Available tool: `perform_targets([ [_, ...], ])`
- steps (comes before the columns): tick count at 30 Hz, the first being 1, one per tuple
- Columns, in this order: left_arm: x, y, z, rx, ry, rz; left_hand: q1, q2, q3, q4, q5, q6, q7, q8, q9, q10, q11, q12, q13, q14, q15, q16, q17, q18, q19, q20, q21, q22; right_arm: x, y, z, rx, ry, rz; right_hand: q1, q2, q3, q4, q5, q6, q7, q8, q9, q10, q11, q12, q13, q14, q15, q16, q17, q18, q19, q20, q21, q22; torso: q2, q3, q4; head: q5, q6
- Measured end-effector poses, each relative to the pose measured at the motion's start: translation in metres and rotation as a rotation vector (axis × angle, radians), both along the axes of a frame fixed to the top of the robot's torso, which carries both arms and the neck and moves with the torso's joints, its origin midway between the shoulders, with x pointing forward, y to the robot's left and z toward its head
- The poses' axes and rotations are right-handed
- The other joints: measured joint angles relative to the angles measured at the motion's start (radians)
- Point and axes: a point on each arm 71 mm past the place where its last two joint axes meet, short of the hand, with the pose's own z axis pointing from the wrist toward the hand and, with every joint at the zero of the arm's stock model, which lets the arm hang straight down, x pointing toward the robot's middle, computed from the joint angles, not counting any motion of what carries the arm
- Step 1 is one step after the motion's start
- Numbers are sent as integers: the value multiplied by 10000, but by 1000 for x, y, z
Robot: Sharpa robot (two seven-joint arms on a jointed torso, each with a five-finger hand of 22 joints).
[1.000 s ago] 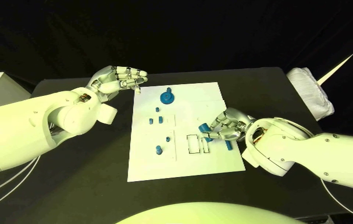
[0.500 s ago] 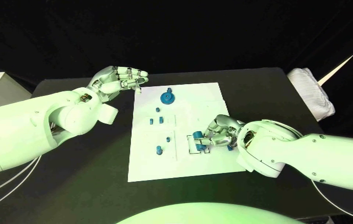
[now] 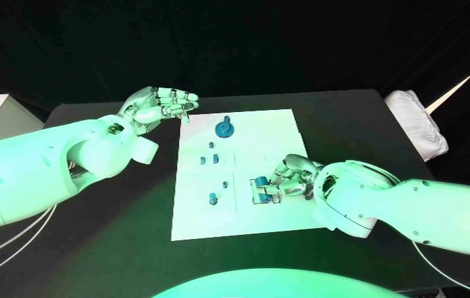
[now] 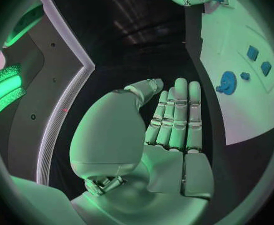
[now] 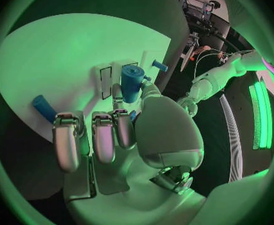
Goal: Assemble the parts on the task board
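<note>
One blue part [image 5: 132,84] is in play right now: the right hand [image 3: 290,179] pinches it and has it down at the rectangular slots [image 3: 261,191] on the near right side of the task board [image 3: 284,121], so I'd guess it's mid-insertion, though I can't tell if it's seated. Another loose blue piece [image 5: 43,108] lies on the board near that hand's fingers. Further out, a few small blue parts [image 3: 208,159] look like they're standing on the left side of the board, with one more [image 3: 212,200] nearer, and the round blue gear-like piece [image 3: 224,129] sits at the far end. The left hand [image 3: 159,106] hovers off the far left corner, fingers curled loosely, holding nothing. Looks partway done, several to go.
</note>
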Motion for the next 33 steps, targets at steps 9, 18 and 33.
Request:
perform_targets([
  [9,0,0,0,9,14,5,0,0,0,0,0,0,0,0,-11,0,0,0,1,0,0,0,0,0,0,0,0,0,1,2,-1,-42,-77,58,0,0,-1,1,-55,-2,1,-3,9,0,0,0,6,0,0,0,-1,0,0,0,0,8,0,-1,-12,32,-12],
  [18,0,1,0,17,29,10,0,0,0,0,0,0,0,0,-11,0,0,0,1,0,0,0,0,0,0,0,0,0,7,1,-2,-204,-311,35,-714,-10,-558,35,-1723,30,-31,94,117,0,0,-131,5,0,1,0,-2,0,0,0,-97,7,3,-7,-2,43,1],
  [33,0,2,0,23,57,23,0,0,0,0,0,0,0,1,-10,0,0,0,-10,0,0,0,0,0,0,0,0,1,7,3,-5,-390,-447,257,-2442,-1074,-753,85,-3869,-239,124,115,204,-1,0,-633,3,0,1,-79,-3,0,0,1,-542,5,-7,-10,-15,78,-43],
])
